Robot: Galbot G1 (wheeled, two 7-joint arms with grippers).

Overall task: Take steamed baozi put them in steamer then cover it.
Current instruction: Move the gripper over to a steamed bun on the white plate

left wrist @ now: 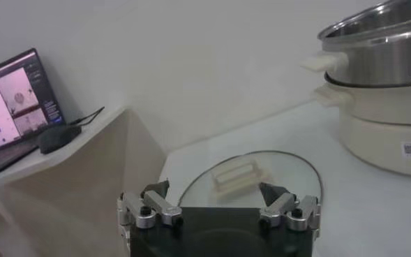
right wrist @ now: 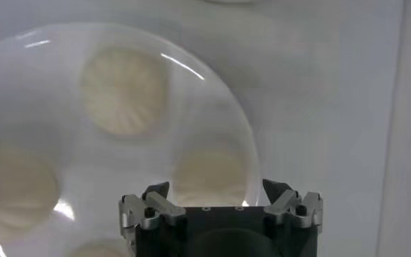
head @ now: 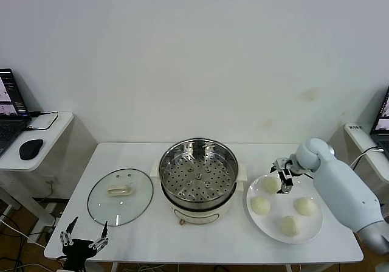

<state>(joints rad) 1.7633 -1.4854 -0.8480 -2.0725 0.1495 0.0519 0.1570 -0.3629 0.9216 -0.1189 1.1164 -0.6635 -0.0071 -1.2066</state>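
Four cream-white baozi lie on a white plate at the right: one at the far left, one in front of it, one at the right and one nearest. My right gripper is open and hovers just above the far-left baozi, which shows between its open jaws in the right wrist view; the gripper holds nothing. The steamer stands open at the table's middle with its perforated tray bare. The glass cover lies flat to its left. My left gripper is open at the front left corner.
A side desk at the far left carries a laptop and a mouse. In the left wrist view the cover lies ahead of the left gripper, with the steamer beyond it.
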